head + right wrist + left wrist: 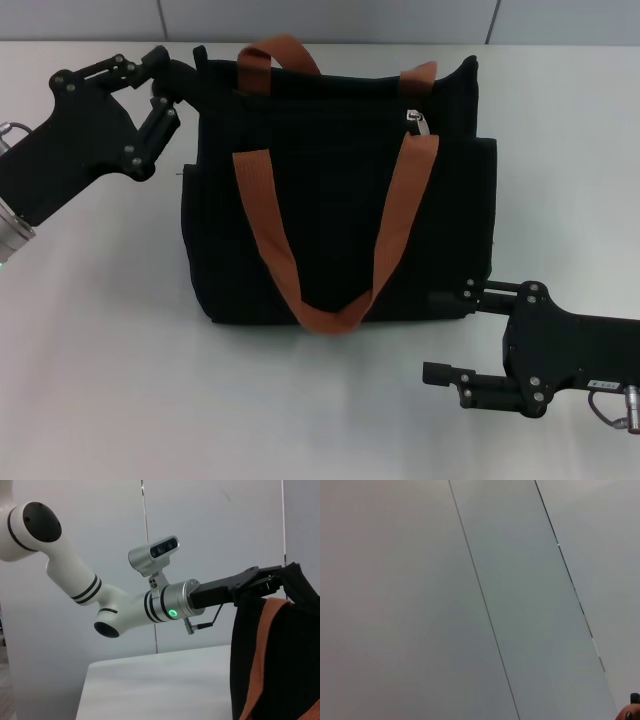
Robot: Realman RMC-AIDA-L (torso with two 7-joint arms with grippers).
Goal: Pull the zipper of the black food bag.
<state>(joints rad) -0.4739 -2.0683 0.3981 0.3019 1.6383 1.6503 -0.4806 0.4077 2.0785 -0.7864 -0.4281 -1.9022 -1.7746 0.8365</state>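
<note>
The black food bag (pixel 330 200) stands on the white table with one orange-brown handle (pixel 265 215) draped over its front and the other at the top back. The silver zipper pull (pixel 415 122) hangs at the right end of the top edge. My left gripper (pixel 178 88) is shut on the bag's top left corner; the right wrist view shows it (pixel 270 580) pinching the bag's edge (pixel 292 580). My right gripper (pixel 445 335) is open and empty on the table by the bag's lower right corner, its upper finger against the bag's base.
The white table (pixel 120 380) runs around the bag. A grey panelled wall (pixel 470 605) stands behind it. My left arm (pixel 75 585) reaches in from the left.
</note>
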